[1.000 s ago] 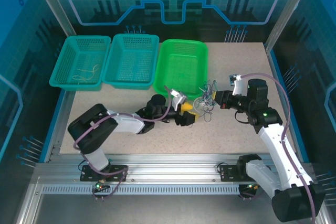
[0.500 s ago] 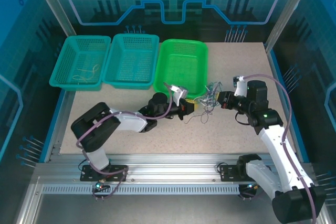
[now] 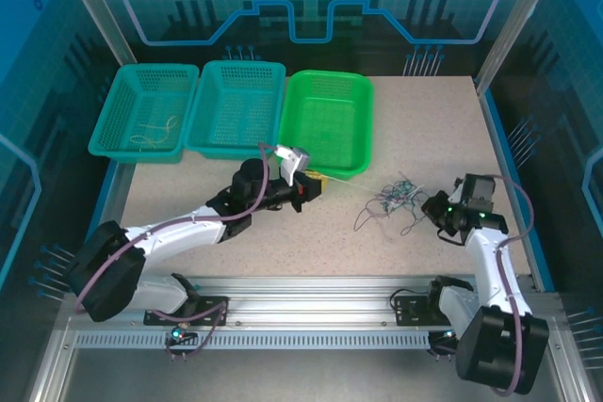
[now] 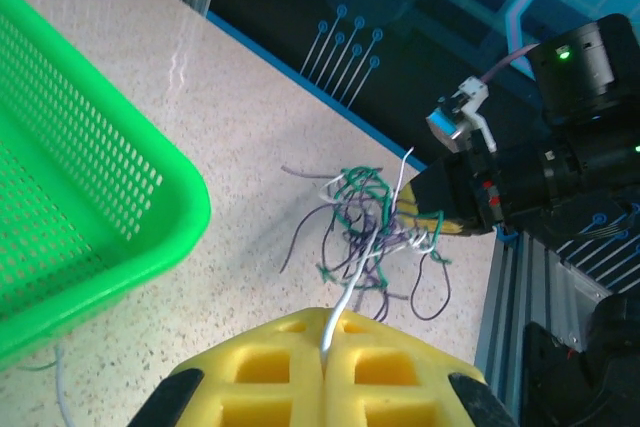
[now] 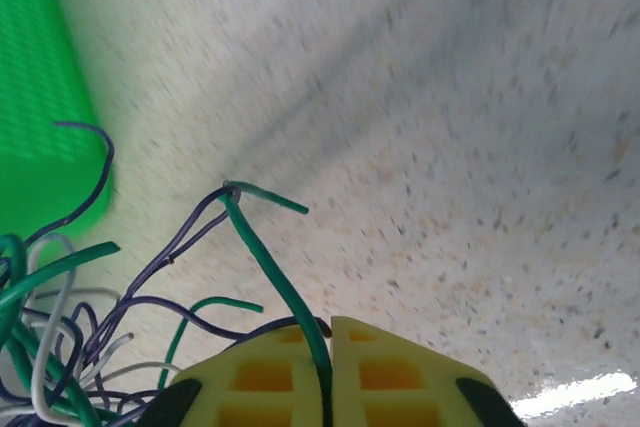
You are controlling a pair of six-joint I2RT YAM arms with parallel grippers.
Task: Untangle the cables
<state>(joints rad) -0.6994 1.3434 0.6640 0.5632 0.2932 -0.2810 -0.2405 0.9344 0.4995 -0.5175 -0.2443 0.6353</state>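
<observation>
The cables (image 3: pixel 391 200) are a small tangle of thin purple, green and white wires on the table, right of centre. My left gripper (image 3: pixel 316 179) is shut on a white cable (image 4: pixel 352 287) that runs taut from its yellow pads (image 4: pixel 270 367) into the tangle (image 4: pixel 365 227). Just right of the tangle, my right gripper (image 3: pixel 435 206) has a green cable (image 5: pixel 270 267) pinched between its yellow pads (image 5: pixel 400 377). More purple, green and white wires (image 5: pixel 60 347) bunch at the left of the right wrist view.
A bright green basket (image 3: pixel 328 121) stands just behind the left gripper, its rim (image 4: pixel 150 207) close by in the left wrist view. Two teal baskets (image 3: pixel 236 105) (image 3: pixel 144 110) sit further left; the leftmost holds pale wires (image 3: pixel 155 129). The table's right edge (image 3: pixel 513 204) lies beyond the right gripper.
The left gripper closed on the white cable and drew back to the left. The right arm swung toward the near right, dragging the tangle away from the green basket.
</observation>
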